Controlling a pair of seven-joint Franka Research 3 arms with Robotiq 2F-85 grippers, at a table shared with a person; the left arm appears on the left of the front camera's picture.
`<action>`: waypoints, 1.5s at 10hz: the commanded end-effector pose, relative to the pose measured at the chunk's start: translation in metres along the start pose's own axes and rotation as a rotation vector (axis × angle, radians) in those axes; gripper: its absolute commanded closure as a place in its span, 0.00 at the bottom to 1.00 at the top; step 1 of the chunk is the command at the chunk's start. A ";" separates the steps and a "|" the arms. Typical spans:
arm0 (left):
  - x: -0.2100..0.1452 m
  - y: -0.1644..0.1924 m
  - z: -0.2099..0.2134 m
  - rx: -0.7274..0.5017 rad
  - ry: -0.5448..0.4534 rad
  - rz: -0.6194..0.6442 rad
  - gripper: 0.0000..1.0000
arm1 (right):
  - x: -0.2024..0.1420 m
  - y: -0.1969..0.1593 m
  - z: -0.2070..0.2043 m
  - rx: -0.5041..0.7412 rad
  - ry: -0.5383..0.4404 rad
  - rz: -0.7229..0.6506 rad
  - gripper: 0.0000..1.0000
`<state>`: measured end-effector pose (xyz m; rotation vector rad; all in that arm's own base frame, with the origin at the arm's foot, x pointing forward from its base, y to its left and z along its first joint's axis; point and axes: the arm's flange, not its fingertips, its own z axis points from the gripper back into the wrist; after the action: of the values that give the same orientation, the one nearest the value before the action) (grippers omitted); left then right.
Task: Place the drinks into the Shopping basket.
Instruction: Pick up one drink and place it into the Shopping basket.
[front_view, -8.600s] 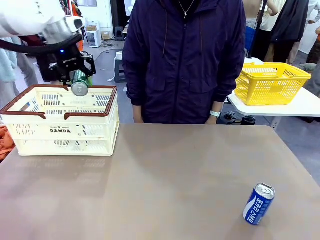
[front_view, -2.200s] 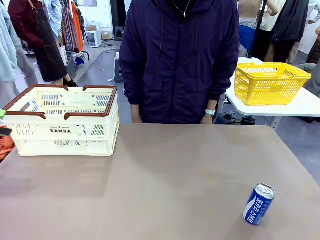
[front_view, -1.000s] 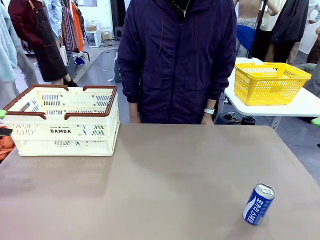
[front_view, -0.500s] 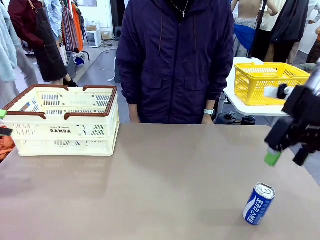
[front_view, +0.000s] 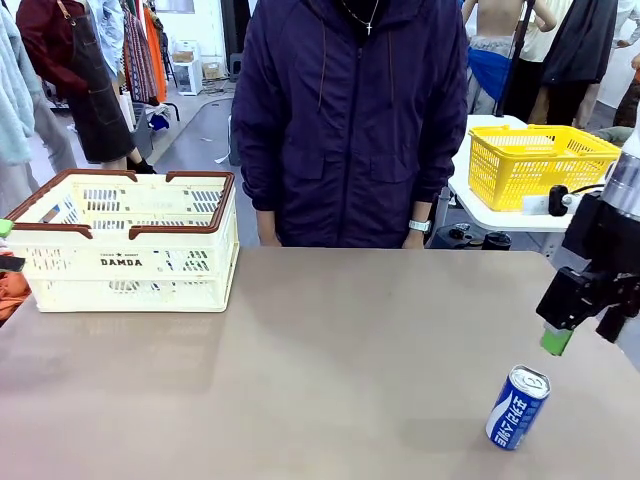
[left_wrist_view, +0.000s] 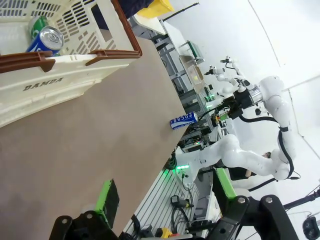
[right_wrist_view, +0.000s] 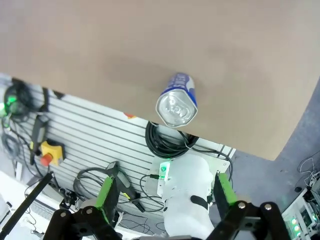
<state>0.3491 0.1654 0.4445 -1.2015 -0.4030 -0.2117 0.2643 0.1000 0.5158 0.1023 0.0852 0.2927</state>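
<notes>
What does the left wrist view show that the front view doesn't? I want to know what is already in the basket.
Left wrist view alone: inside the basket lie two cans, a blue one and a green one behind it. Its own left hand is open.
Front view alone: most of the person at the far edge and most of a yellow basket on another table.
Both: the basket, the blue can on the table near the right edge, and the right hand above it, open.

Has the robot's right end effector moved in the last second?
Yes. The right end effector came in from the right edge and now hangs open, above and just right of the standing blue can.
</notes>
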 end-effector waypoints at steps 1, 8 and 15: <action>-0.002 -0.003 0.001 -0.008 0.001 -0.008 0.00 | 0.000 0.014 -0.022 -0.078 -0.027 -0.130 0.00; -0.002 -0.003 0.001 -0.008 0.001 -0.008 0.00 | 0.009 -0.006 -0.114 -0.109 0.007 -0.340 0.00; -0.002 -0.003 0.001 -0.008 0.001 -0.008 0.00 | 0.025 -0.012 -0.169 -0.159 0.135 -0.370 0.00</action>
<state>0.3491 0.1655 0.4447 -1.2014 -0.4035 -0.2117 0.3118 0.1201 0.3847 -0.0546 0.2366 -0.0404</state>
